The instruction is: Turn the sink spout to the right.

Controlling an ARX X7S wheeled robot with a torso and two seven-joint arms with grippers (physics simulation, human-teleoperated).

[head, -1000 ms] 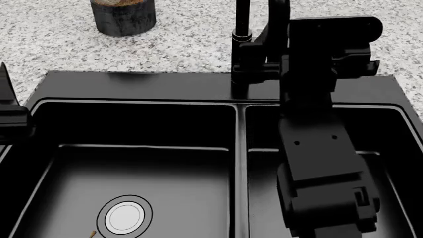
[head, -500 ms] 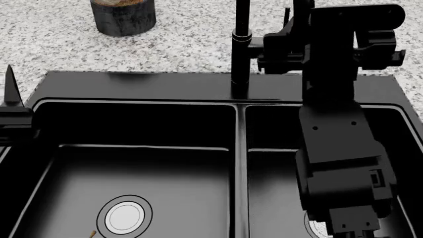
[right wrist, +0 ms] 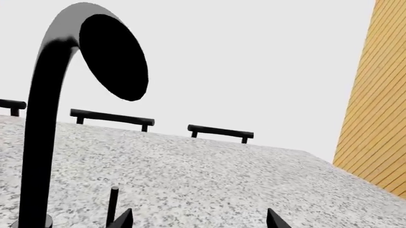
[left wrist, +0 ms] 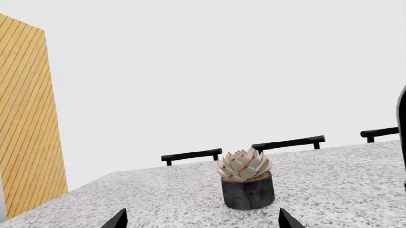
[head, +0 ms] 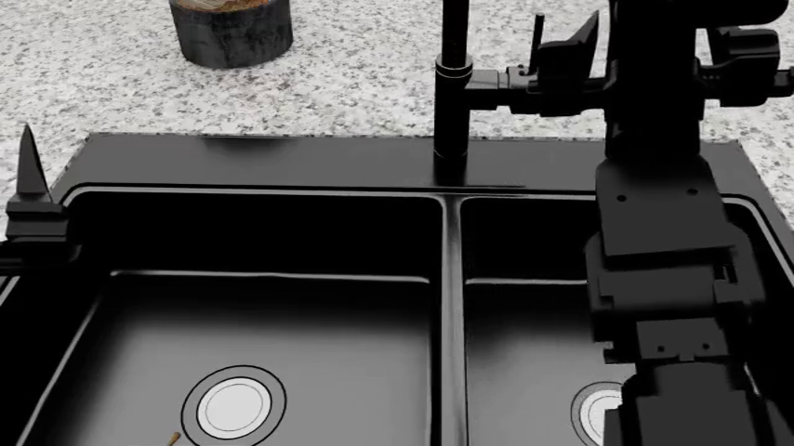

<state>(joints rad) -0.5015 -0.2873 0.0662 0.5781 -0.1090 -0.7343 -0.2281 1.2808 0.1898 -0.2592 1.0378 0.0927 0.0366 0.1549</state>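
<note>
The sink spout is a slim black tube rising from the back rim of the black double-basin sink. In the right wrist view the sink spout curves overhead, its round outlet facing the camera. My right gripper hovers to the spout's right, beside the side block and its thin lever, apart from the tube. In its own view the right gripper is open over bare counter. My left gripper is at the sink's left rim. The left gripper is open with nothing between its fingertips.
A succulent in a black pot stands on the speckled granite counter behind the left basin; the left wrist view also shows the pot. Each basin has a silver drain. My right forearm rises over the right basin.
My right arm has swung to the right, carrying its gripper away from the spout's tube. The left gripper's fingertip has moved a little to the right at the left edge.
</note>
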